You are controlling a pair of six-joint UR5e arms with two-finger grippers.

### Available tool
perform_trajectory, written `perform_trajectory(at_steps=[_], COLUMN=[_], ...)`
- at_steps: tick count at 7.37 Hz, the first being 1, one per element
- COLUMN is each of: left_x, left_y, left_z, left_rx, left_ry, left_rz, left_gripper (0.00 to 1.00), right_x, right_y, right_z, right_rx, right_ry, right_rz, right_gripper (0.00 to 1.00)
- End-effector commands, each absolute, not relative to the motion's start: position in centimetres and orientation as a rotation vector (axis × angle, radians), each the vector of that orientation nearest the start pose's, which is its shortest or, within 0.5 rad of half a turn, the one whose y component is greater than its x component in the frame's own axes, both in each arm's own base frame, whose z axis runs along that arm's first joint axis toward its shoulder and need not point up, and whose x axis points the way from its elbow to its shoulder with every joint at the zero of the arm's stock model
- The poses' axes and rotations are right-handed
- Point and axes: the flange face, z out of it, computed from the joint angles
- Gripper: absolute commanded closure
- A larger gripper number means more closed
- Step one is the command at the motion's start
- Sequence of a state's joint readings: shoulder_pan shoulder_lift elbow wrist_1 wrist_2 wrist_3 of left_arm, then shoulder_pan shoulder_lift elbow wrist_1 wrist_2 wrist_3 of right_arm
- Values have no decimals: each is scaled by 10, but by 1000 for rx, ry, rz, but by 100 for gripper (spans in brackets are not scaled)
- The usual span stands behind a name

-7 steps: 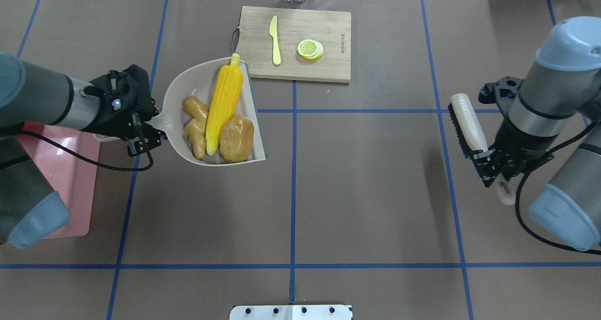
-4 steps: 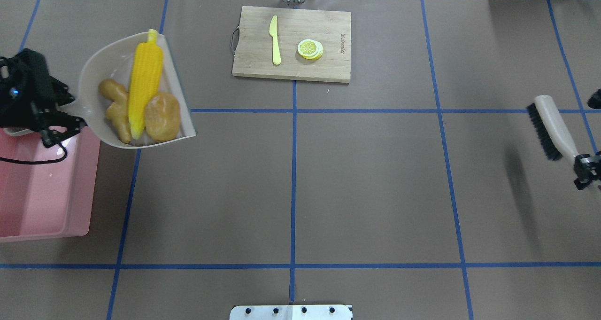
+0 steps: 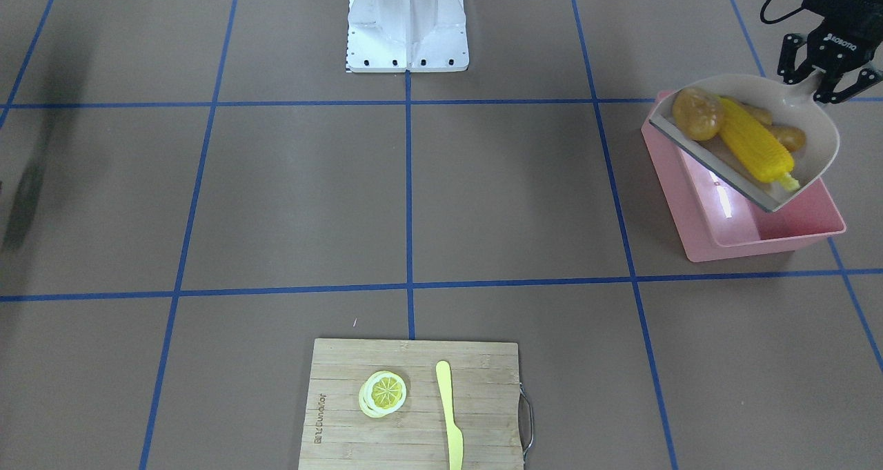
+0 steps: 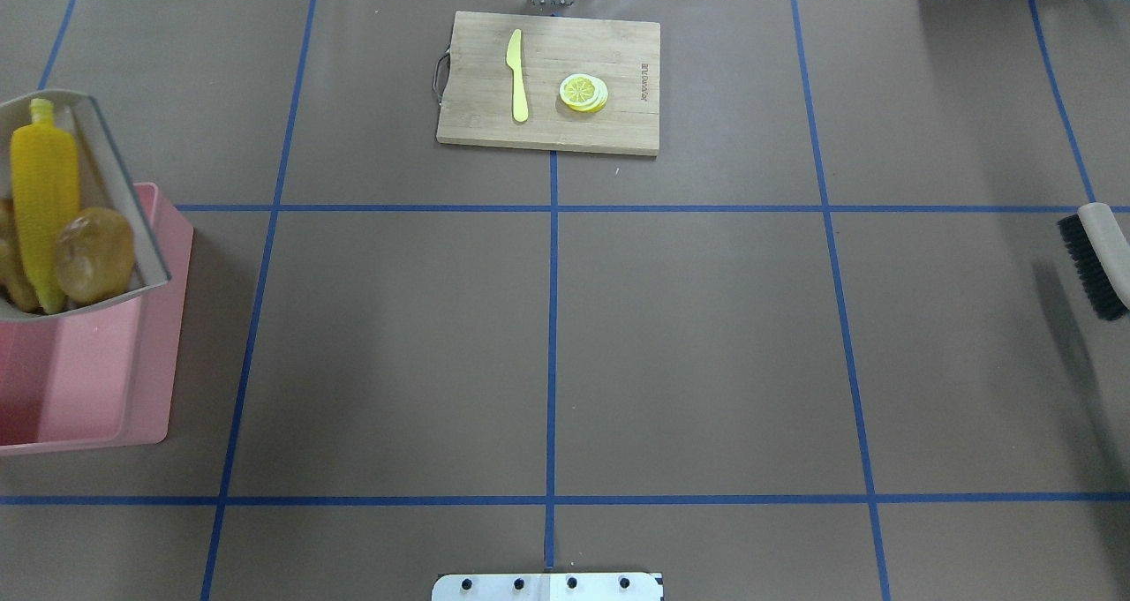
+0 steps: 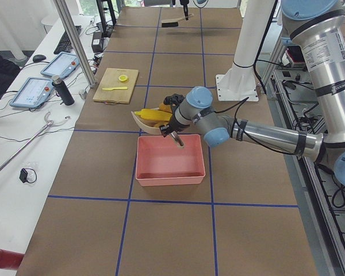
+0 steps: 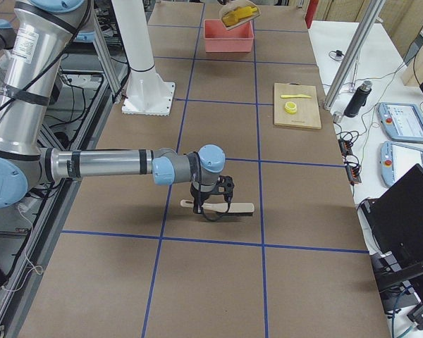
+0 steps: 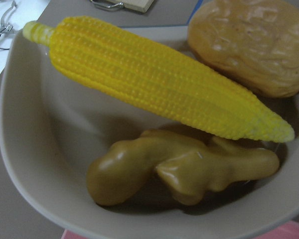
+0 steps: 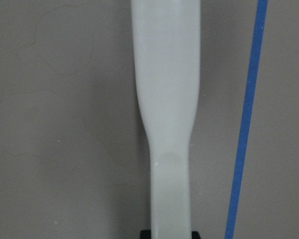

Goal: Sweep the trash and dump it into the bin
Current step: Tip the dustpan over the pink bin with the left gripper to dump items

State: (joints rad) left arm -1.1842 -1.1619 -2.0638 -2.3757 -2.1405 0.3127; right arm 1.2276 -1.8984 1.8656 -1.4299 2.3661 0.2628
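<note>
We see the left gripper (image 3: pixel 822 89) clamped on the handle of the beige plastic dustpan (image 3: pixel 830 133), which hangs tilted above the large pink rectangular plastic tub (image 3: pixel 759 248). All the trash lies in the pan: the yellow toy corn cob (image 3: pixel 755 145), with the brown lumpy potato (image 3: pixel 697 113) and the tan knobbly ginger root (image 3: pixel 788 137) touching it (one on each side). Well apart, at the other end of the table (image 4: pixel 706 336), the right gripper (image 6: pixel 210 204) pinches the handle of the beige black-bristled brush (image 4: pixel 1095 261).
</note>
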Motion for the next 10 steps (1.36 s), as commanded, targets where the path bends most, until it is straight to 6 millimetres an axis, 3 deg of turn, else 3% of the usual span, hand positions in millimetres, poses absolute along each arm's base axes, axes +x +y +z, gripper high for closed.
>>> perform_trajectory(at_steps=[1,3,7,10], left_x=[13,-6,-26,-31], left_y=[-345,-340,-363,-369], left_z=[555,573,539,532], left_rx=[886,911,1017,1028], left_ry=[416,288,-224,-318], left_rz=[1040,1202,1510,1543], left_gripper=[100,100,100,100], right_x=[-59,-59,-60,-61], right_y=[-351,-350,-350,-351], right_z=[673,685,691,693], right_rx=[-144,-150,-166,-170], right_ry=[-806,-805,-813,-813], right_rz=[-115,-108,-100,-100], right_gripper=[100,100,100,100])
